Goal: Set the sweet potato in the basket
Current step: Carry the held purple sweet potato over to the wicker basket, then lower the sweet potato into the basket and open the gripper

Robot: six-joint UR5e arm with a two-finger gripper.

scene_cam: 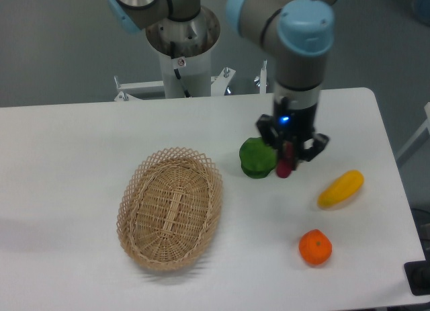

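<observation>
The black two-finger claw [287, 160] of the grey-and-blue arm hangs above the white desk [80, 143], its fingers clenched on the small reddish-purple sweet potato [285, 164], which points downward with its lower tip showing below the fingers. The tuber is held off the desk surface, just beside the green leafy vegetable [257, 157], which lies at the claw's 9 o'clock side and is partly hidden behind it. A blue light glows on the wrist just above the claw.

The oval tan woven wicker basket with a lacy looped rim [170, 208] sits on the desk well apart from the claw, toward 8 o'clock from it; nothing lies inside it. The yellow oblong vegetable [340, 188] lies on the desk toward 4 o'clock from the claw, tilted with its right end higher in the view. The round orange fruit [315, 247] rests near the front edge, toward 5 o'clock from the claw and near the yellow vegetable.
</observation>
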